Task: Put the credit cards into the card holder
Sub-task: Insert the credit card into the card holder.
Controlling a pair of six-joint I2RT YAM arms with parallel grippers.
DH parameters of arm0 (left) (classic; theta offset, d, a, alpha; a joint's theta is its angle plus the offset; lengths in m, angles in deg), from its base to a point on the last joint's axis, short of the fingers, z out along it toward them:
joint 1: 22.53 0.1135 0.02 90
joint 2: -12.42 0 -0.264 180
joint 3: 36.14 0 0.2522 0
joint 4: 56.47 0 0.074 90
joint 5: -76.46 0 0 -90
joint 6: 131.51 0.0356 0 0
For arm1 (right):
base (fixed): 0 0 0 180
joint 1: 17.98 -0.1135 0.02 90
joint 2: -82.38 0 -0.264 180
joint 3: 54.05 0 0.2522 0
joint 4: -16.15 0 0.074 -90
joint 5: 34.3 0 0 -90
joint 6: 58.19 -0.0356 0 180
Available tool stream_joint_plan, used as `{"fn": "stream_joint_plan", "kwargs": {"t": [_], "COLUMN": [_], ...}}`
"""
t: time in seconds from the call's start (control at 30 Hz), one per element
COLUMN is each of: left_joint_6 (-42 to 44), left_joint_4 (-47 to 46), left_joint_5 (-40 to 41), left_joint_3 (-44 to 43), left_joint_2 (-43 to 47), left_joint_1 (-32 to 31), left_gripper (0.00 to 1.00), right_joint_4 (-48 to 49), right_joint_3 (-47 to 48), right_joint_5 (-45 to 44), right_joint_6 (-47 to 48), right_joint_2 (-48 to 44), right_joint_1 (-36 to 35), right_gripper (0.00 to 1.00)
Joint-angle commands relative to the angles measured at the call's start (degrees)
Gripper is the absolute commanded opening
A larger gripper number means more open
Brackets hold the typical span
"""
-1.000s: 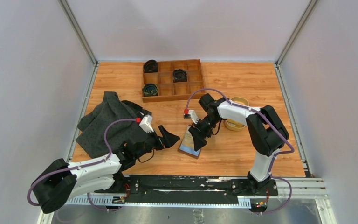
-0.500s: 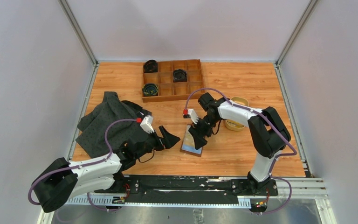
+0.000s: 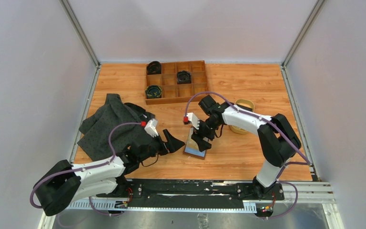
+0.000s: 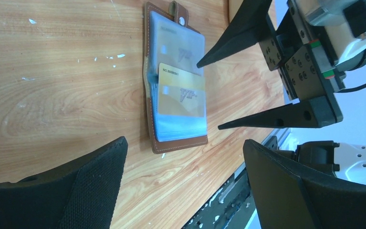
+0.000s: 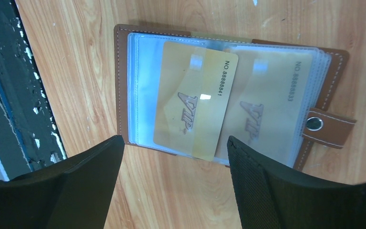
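Since a second ago the right gripper (image 3: 201, 139) has turned a little and still sits above the wallet (image 3: 193, 152). The wallet itself has shifted slightly to the right and turned a little. The left gripper (image 3: 174, 141) is almost where it was.

The wallet lies open and flat on the table (image 3: 248, 81), near the front middle, between the two grippers. It is brown leather with pale stitching along the edge (image 5: 122, 86). At one end there is a short strap with a round metal stud (image 5: 314, 124). Inside are clear, slightly bluish sleeves.

One gold card (image 5: 195, 105) lies on the half away from the strap. It carries a "VIP" mark and a printed number. It sits slightly crooked, and its corner passes over the wallet's edge. It seems partly tucked in a sleeve, but I cannot tell this for sure. A second gold card (image 5: 262, 109) with the same mark sits under the plastic on the strap half.

The right jaws are spread wide, both fingers along the same long side of the wallet, and they hold nothing. The left jaws are also wide and empty, and point at the wallet from just beside it.
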Motion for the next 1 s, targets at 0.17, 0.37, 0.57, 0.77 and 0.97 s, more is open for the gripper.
{"fn": "stream_joint_plan", "kwargs": {"t": [0.17, 0.37, 0.57, 0.77, 0.97], "left_joint_6": [-6.2, -7.8, -7.2, -6.9, -6.3], "left_joint_4": [-1.1, -1.2, -1.2, -1.2, -1.2], "left_joint_5": [0.1, 0.5, 0.5, 0.2, -0.1], "left_joint_3": [-0.4, -3.1, -5.7, -6.3, -7.0], "left_joint_2": [-5.2, -13.5, -18.9, -21.0, -22.3], "left_joint_1": [-1.5, -3.1, -3.5, -3.6, -3.5], "left_gripper": [0.83, 0.81, 0.72, 0.57, 0.47], "right_joint_4": [1.0, 1.9, 2.1, -0.5, -2.3], "right_joint_3": [2.5, 3.6, 3.2, 2.6, 2.5], "right_joint_5": [3.4, 3.1, 3.3, 9.2, 12.5], "right_joint_6": [0.7, -1.4, -1.9, -0.4, 0.0], "right_joint_2": [1.9, 4.2, 5.1, 5.6, 6.0], "right_joint_1": [-0.3, 0.2, 0.3, 0.3, 0.4], "right_gripper": [0.83, 0.82, 0.82, 0.79, 0.77]}}
